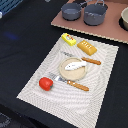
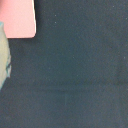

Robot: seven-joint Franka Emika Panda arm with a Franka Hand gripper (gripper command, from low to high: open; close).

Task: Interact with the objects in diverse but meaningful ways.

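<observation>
Fish (image 1: 73, 65) on plate (image 1: 64, 73) (mat (image 1: 100, 95) below)

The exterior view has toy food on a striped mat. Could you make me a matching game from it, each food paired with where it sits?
Things:
1. white fish
2. red tomato
3. yellow packet
4. bread loaf

Places:
A. far corner of the placemat, nearest the grey pots
B. on the round plate
C. near edge of the mat, at the exterior view's left
D. between the packet and the mat's far right edge

Pairs: 1-B, 2-C, 3-A, 4-D
</observation>
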